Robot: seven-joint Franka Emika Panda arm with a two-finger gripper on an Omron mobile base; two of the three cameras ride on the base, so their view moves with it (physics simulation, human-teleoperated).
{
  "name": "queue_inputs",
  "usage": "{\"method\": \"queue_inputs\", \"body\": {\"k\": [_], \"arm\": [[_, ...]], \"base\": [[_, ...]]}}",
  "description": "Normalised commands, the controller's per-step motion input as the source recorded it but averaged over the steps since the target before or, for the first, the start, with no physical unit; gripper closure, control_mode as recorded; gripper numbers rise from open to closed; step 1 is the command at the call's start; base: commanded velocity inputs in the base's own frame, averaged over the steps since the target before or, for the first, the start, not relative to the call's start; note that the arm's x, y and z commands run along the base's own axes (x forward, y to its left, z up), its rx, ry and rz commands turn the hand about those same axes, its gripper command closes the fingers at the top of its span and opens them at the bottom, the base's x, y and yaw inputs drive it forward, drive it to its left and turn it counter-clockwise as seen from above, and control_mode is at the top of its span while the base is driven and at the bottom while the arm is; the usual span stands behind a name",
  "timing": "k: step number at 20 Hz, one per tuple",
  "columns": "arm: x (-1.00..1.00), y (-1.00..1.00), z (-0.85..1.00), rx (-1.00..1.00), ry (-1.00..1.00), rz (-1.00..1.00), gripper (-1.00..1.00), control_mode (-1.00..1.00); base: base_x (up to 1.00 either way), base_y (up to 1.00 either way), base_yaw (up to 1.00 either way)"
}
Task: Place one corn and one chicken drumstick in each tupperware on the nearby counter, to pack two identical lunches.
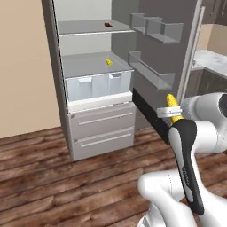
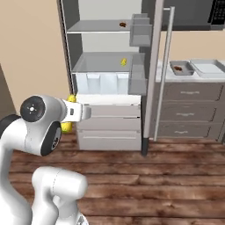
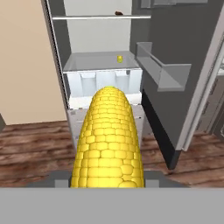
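My gripper [image 1: 172, 111] is shut on a yellow corn [image 1: 172, 107] that stands upright in it, in front of the open fridge. The hand view has this corn [image 3: 109, 140] large between the fingers, hiding their tips. A second corn [image 1: 108, 62] lies on the fridge's middle shelf, and a brown chicken drumstick [image 1: 107, 25] lies on the shelf above. On the counter [image 2: 176, 78], right of the fridge, stand two tupperware: a smaller mid-grey one [image 2: 188, 65] with a drumstick [image 2: 178, 68] in it, and a larger pale one [image 2: 206, 67].
The fridge door [image 1: 168, 48] stands open to the right with shelf bins [image 1: 156, 75], between my hand and the counter. Clear crisper drawers [image 1: 98, 86] and grey freezer drawers [image 1: 103, 128] sit below the shelves. Wooden floor [image 1: 53, 173] lies in front.
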Motion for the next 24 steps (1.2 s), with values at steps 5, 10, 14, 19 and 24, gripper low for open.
{"method": "queue_inputs", "body": {"k": [5, 10, 14, 19, 24], "arm": [[0.0, 0.0, 0.0, 0.0, 0.0, 0.0, 1.0, 1.0], [0.0, 0.0, 0.0, 0.0, 0.0, 0.0, 1.0, 1.0], [0.0, 0.0, 0.0, 0.0, 0.0, 0.0, 1.0, 1.0], [0.0, 0.0, 0.0, 0.0, 0.0, 0.0, 1.0, 1.0], [0.0, 0.0, 0.0, 0.0, 0.0, 0.0, 1.0, 1.0]], "base": [[-0.07, -0.43, -0.31], [0.0, -0.57, -0.36], [0.0, -0.6, -0.42], [0.05, -0.58, -0.44], [0.37, -0.33, -0.38]]}}
